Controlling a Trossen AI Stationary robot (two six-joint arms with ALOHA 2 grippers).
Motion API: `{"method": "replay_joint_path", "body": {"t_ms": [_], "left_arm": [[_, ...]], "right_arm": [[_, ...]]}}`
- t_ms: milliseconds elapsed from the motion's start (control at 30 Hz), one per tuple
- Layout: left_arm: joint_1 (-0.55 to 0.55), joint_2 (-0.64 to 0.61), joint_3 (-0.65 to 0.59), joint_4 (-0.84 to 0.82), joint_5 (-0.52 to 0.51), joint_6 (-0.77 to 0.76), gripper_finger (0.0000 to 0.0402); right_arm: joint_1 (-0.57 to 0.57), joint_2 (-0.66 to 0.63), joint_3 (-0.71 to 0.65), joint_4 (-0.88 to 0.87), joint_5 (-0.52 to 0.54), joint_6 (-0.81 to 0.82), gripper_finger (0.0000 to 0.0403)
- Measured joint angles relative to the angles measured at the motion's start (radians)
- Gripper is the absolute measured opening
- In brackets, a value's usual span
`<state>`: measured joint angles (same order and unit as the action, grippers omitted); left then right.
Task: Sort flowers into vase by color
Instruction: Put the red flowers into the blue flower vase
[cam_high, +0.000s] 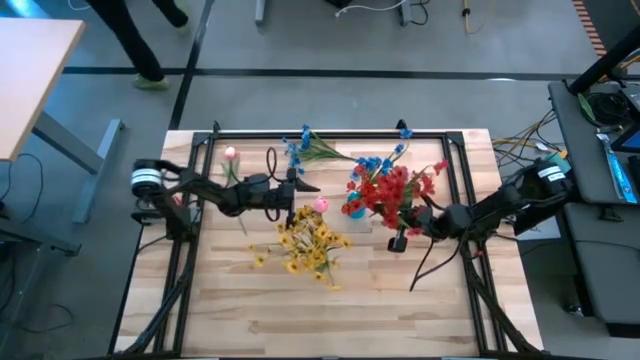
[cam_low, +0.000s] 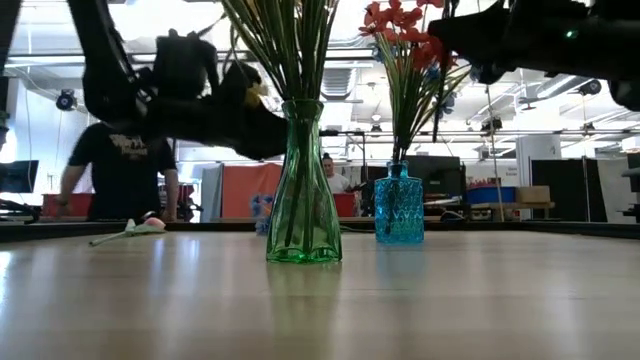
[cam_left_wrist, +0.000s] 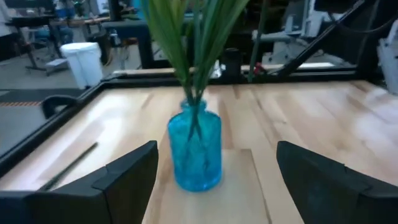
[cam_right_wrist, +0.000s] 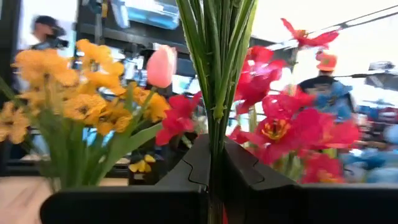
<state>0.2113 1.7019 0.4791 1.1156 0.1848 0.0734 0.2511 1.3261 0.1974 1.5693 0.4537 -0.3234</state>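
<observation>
Two vases stand on the surface (cam_high: 420, 310): a green vase (cam_low: 303, 190) of yellow flowers (cam_high: 310, 245) at centre and a blue vase (cam_low: 399, 205) of red flowers (cam_high: 392, 188) to its right. The left end effector (cam_high: 292, 192) is released behind the green vase, while the right end effector (cam_right_wrist: 214, 168) is clenched on one bunch of green stems (cam_right_wrist: 216, 56).

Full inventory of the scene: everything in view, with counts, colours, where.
green vase: one, clear green, table centre
yellow flowers: one bunch, yellow, in the green vase
blue vase: one, blue, right of the green vase and farther back
red flowers: one bunch, red, over the blue vase
blue flowers: a few sprigs, blue, lying at the table's far edge
pink buds: two, pink; one lying far left, the other by the yellow bunch
table: one, light wood
people: at least two, one in a dark shirt, behind the table
left gripper: fingers open, empty, by the yellow bunch
right gripper: fingers shut on green stems
</observation>
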Motion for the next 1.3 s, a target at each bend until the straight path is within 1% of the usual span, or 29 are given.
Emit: {"method": "replay_joint_path", "body": {"t_ms": [33, 167, 300, 500, 667, 867, 1033, 1200, 1300], "left_arm": [[0.003, 0.028, 0.011, 0.030, 0.017, -0.004, 0.0311], [0.016, 0.144, 0.064, 0.114, 0.070, -0.031, 0.0311], [0.032, 0.227, 0.106, 0.171, 0.080, -0.031, 0.0311], [0.047, 0.330, 0.150, 0.261, 0.097, -0.076, 0.0311], [0.049, 0.395, 0.202, 0.266, 0.132, -0.086, 0.0311], [0.069, 0.457, 0.260, 0.278, 0.197, -0.092, 0.0311], [0.084, 0.478, 0.281, 0.286, 0.216, -0.081, 0.0311], [0.093, 0.521, 0.322, 0.282, 0.252, -0.083, 0.0311], [0.092, 0.554, 0.354, 0.283, 0.273, -0.095, 0.0311]], "right_arm": [[-0.010, 0.005, 0.001, 0.000, -0.015, 0.011, 0.0013], [-0.027, 0.023, 0.004, 0.000, -0.017, 0.012, 0.0013], [-0.025, 0.025, 0.004, 0.000, -0.019, 0.010, 0.0013], [-0.025, 0.025, 0.000, 0.000, -0.020, 0.015, 0.0013], [-0.025, 0.025, -0.002, 0.000, -0.017, 0.010, 0.0013], [-0.025, 0.025, -0.002, -0.002, -0.017, 0.014, 0.0013], [-0.025, 0.025, -0.002, -0.003, -0.016, 0.017, 0.0013], [-0.026, 0.025, -0.002, -0.005, 0.018, -0.010, 0.0013], [-0.033, 0.027, -0.001, -0.001, 0.017, -0.008, 0.0013]]}}
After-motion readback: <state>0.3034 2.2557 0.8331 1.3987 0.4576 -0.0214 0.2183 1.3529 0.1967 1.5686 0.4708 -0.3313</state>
